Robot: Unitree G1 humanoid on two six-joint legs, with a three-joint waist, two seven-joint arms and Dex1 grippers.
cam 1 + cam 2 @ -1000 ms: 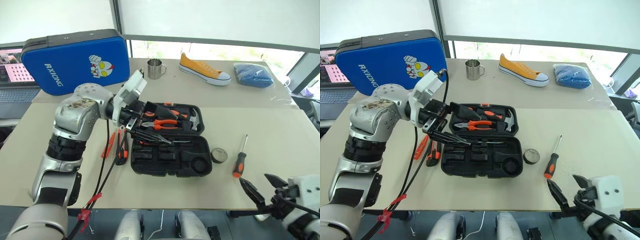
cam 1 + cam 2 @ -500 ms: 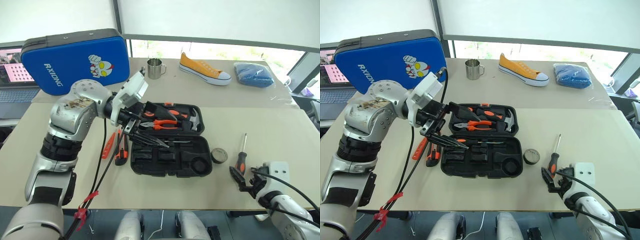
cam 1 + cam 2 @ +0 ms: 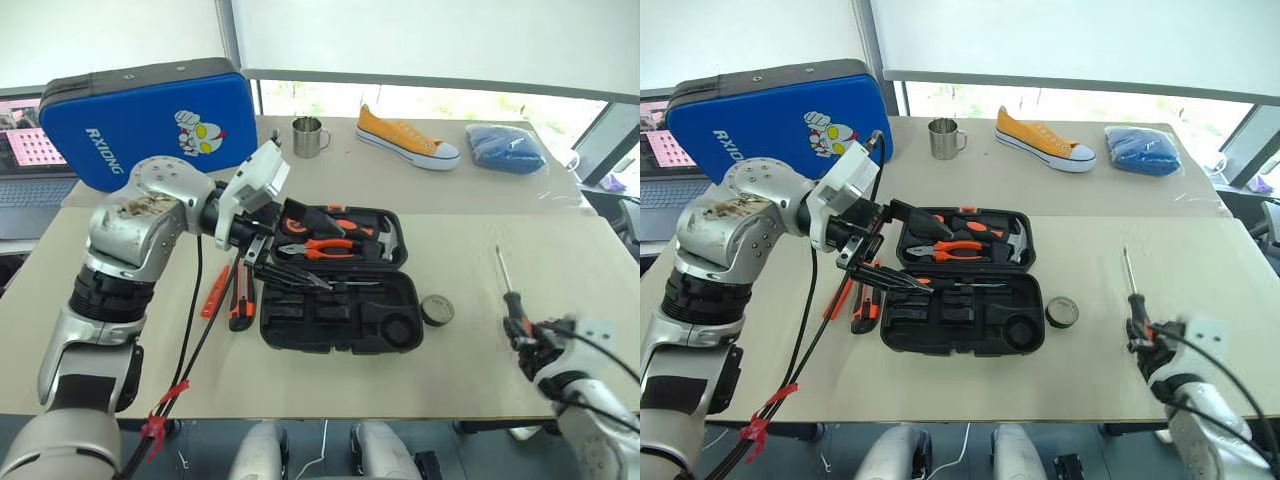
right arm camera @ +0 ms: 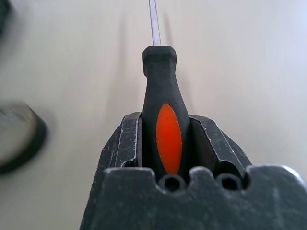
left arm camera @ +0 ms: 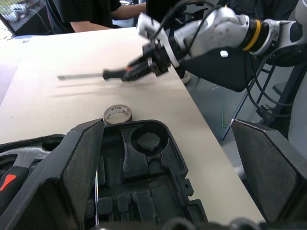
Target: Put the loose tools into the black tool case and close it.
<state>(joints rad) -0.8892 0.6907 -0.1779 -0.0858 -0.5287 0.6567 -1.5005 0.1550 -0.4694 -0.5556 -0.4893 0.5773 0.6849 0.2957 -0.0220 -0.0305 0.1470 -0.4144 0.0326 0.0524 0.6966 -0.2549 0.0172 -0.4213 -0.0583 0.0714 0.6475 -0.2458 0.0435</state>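
Right gripper (image 4: 168,143) clamped tight on a screwdriver (image 4: 162,120), black handle squeezed between both fingers, metal tip poking out in front, away from the robot. Held near the table's (image 3: 560,250) right edge, well apart from the case (image 3: 335,290). Left gripper (image 3: 285,250) spread wide, holding nothing, hanging over the case's left side. Case lying open in the middle of the table, with pliers (image 3: 320,247) and a hammer (image 3: 385,238) in the far half. Tape roll (image 3: 436,310) on the table just beside the case's right edge. Knife (image 3: 241,305) and a slim orange tool (image 3: 213,295) on the table left of the case, close to it.
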